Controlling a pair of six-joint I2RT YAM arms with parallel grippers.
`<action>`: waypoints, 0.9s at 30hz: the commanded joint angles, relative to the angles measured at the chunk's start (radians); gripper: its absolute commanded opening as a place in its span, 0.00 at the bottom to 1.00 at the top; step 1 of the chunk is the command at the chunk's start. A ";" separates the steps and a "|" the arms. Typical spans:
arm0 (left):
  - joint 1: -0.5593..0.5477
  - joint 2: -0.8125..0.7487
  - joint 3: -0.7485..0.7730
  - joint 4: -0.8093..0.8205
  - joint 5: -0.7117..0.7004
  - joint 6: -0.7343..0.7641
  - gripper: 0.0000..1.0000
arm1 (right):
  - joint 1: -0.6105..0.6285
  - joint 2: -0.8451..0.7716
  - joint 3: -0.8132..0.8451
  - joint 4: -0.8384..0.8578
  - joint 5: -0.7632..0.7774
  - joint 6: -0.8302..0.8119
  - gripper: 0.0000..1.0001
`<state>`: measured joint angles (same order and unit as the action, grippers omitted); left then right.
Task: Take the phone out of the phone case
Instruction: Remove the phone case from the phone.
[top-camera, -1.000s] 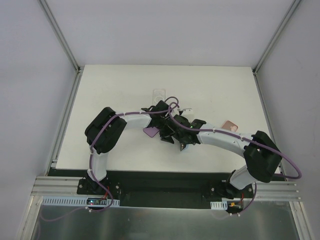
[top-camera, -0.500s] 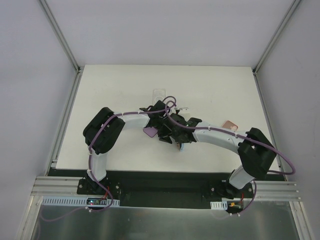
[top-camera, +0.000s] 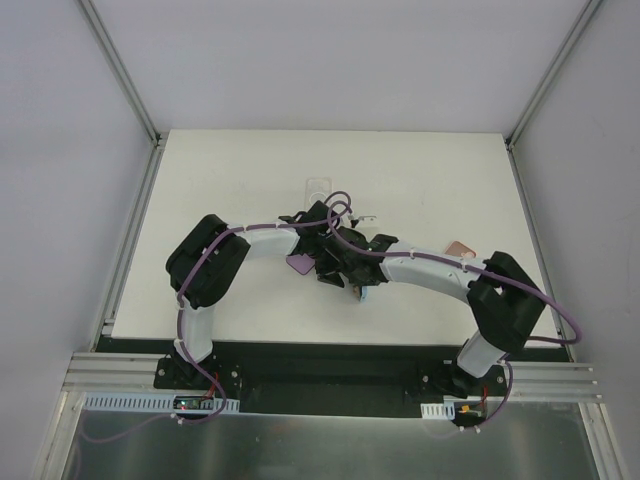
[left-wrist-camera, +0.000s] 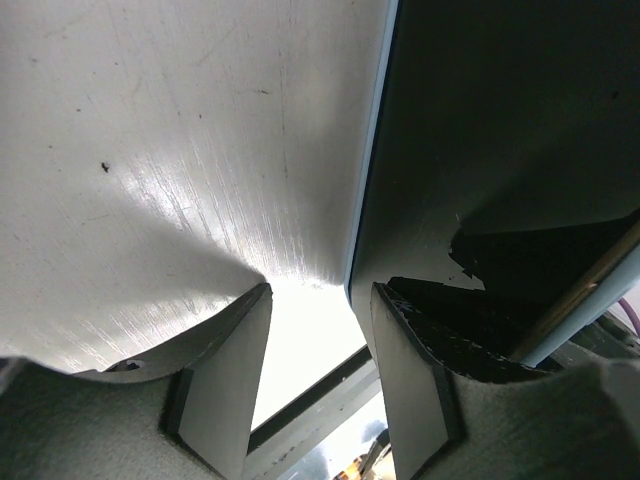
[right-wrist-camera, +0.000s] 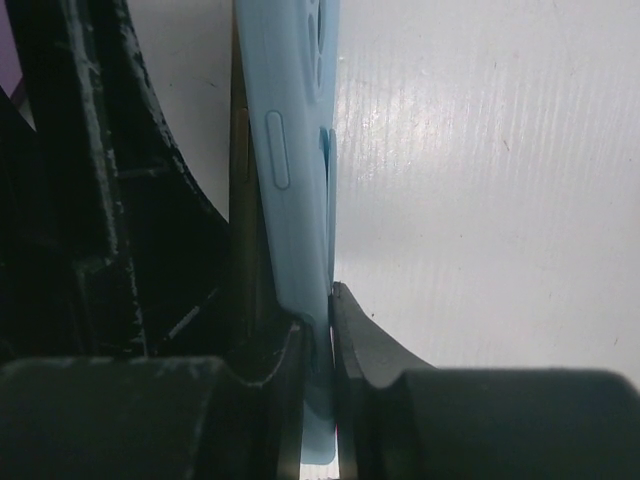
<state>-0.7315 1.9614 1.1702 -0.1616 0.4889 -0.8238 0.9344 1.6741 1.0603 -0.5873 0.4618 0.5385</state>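
Blue case (right-wrist-camera: 295, 150): light blue, turned on edge, with a raised side button showing in the right wrist view. From above it sits near the middle of the table (top-camera: 220, 180), where the two arms meet, and only a sliver shows below the hands. I cannot tell whether it touches the table.
Right hand (right-wrist-camera: 318, 310): clamped on the case, with one finger pressed to each face near its lower end.
Phone (left-wrist-camera: 500, 120): a dark, glossy face bordered by the case's thin blue rim, and partly out of the case.
Left hand (left-wrist-camera: 320, 295): fingers apart, with bright table showing through the gap. One finger lies close against the rimmed edge of the phone, but I cannot tell whether they touch.
Table surface: white, with fine scratches and a few dark specks.
Purple piece (top-camera: 299, 264): flat on the table just left of the hands, partly hidden under the left arm.
Clear case (top-camera: 318, 187): flat on the table beyond the hands, apart from them.
Pink piece (top-camera: 458, 249): flat on the table, just beside the right arm.
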 joint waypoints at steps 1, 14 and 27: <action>-0.020 0.042 -0.047 -0.052 -0.104 0.048 0.48 | -0.025 0.286 -0.174 0.293 -0.175 0.104 0.15; -0.019 0.037 -0.055 -0.052 -0.105 0.046 0.48 | -0.049 0.311 -0.253 0.414 -0.190 0.106 0.11; 0.081 -0.105 -0.112 -0.058 -0.052 0.058 0.49 | -0.045 0.096 -0.283 0.415 -0.215 -0.012 0.01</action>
<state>-0.6998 1.9110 1.1133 -0.1513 0.4877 -0.8192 0.8951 1.6520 0.9047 -0.3706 0.4164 0.5144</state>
